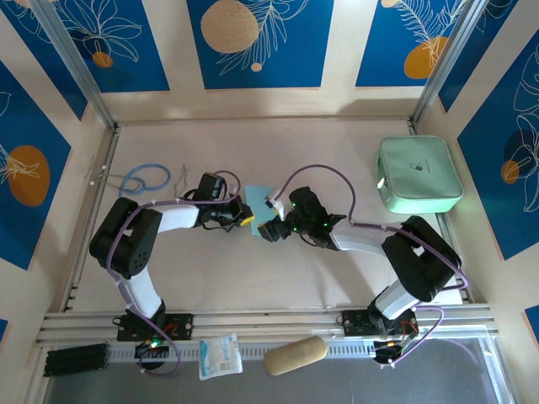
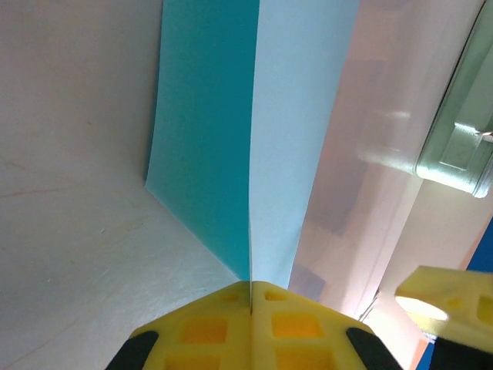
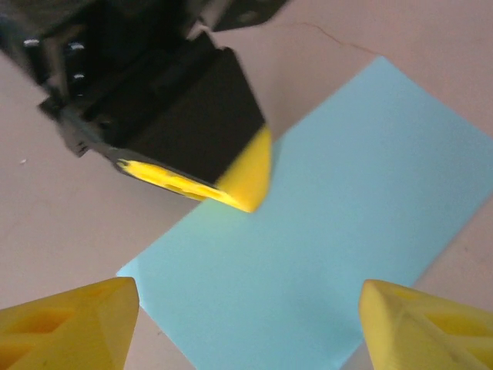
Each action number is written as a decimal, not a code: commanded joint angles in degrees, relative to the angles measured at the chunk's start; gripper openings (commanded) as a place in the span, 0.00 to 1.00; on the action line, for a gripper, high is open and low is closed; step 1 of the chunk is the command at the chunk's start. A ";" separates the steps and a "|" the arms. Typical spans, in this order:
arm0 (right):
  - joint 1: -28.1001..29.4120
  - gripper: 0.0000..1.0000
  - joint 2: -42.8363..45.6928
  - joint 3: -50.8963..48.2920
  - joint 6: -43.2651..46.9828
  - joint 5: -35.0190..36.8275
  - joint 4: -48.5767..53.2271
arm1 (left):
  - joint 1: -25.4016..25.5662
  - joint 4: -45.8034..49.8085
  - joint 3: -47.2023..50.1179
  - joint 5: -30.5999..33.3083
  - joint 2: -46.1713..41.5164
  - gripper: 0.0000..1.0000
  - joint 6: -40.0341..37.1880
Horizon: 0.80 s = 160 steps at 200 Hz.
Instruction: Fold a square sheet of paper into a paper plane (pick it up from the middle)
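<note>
The square sheet of paper [image 1: 261,209] is light blue and lies mid-table between the two arms. My left gripper [image 1: 247,220] is shut on its left edge. In the left wrist view the yellow fingertips [image 2: 250,287] pinch the paper [image 2: 231,139], which rises from them as two panels meeting at a crease. My right gripper [image 3: 246,324] hangs open just above the paper [image 3: 331,247], one yellow finger [image 3: 69,324] at each side. The left gripper [image 3: 246,185] sits on the sheet's far edge in that view. From above, the right gripper [image 1: 274,229] is at the sheet's lower right.
A mint-green zip case [image 1: 418,174] rests at the back right and also shows as [image 2: 462,146]. A blue cable loop [image 1: 145,178] lies at the left. A white snack packet [image 1: 221,355] and a tan oblong object [image 1: 295,355] sit on the near rail.
</note>
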<state>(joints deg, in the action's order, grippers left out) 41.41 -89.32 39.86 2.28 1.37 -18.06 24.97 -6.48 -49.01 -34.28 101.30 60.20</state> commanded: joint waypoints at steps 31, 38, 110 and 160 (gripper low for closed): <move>3.54 0.77 -3.67 -3.35 13.43 0.22 -11.01 | -0.36 -0.55 0.85 -0.80 -0.75 0.01 1.36; 3.83 0.76 -4.12 -3.53 14.31 0.22 -11.05 | -0.36 -0.42 0.85 -0.79 -0.74 0.02 1.32; 5.26 0.71 -9.12 -5.14 17.96 10.43 -19.21 | -0.36 0.16 0.54 -0.94 -0.66 0.01 1.51; 5.34 0.62 -8.88 -4.91 19.43 11.62 -19.28 | -0.41 0.46 0.42 -0.97 -0.18 0.02 1.24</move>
<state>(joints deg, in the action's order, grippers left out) 46.19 -98.61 35.00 20.32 11.68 -34.89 24.97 -6.61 -48.73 -34.30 101.32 61.23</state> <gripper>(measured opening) 0.647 0.052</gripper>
